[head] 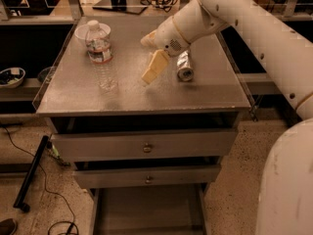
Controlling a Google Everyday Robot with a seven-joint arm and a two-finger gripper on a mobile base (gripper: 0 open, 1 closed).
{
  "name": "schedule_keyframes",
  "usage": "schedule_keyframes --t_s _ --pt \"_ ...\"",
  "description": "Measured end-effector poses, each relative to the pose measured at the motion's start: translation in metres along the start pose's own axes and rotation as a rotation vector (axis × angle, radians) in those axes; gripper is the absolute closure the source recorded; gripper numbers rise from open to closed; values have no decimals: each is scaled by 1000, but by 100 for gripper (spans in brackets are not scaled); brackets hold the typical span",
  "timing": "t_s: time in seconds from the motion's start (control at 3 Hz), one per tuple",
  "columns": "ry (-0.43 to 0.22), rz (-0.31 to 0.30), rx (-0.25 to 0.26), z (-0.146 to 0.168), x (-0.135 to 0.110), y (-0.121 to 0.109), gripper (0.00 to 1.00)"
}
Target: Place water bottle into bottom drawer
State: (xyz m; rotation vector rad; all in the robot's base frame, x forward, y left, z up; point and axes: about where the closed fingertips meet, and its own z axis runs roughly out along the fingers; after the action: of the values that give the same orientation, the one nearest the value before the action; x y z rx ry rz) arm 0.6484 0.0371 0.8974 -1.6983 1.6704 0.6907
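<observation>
My gripper (148, 76) hangs low over the middle of the tabletop (161, 99), angled down and to the left. It holds nothing. It is spread wide open.

The bottle (101, 58) stands upright on the left part of the top, well apart from my gripper and with bare metal between us. A white bowl (83, 32) sits just behind it, so I judge that a side approach from the right is best: that way I close on the bottle's body without nudging the bowl.

A can (184, 66) lies on its side just to the right of my gripper. It is not what I am after, and pointing away from it keeps my wrist from rolling it.

Below, the two upper drawers (142, 143) are closed, their knobs facing out. The bottom drawer (146, 207) is pulled out, and its flat floor shows below the others. That is why it stands out: I can lower the bottle straight in from above without passing under the tabletop.

The task has hardly begun, as the bottle is not yet grasped. The bottle is tall, light and clear, so it should tip easily. I would take it around the body below the label rather than near the cap.
</observation>
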Motion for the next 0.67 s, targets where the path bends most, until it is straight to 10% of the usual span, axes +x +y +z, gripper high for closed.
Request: schedule_keyframes --t_s 0.67 --pt "-47 9 -26 22 -4 -3 0"
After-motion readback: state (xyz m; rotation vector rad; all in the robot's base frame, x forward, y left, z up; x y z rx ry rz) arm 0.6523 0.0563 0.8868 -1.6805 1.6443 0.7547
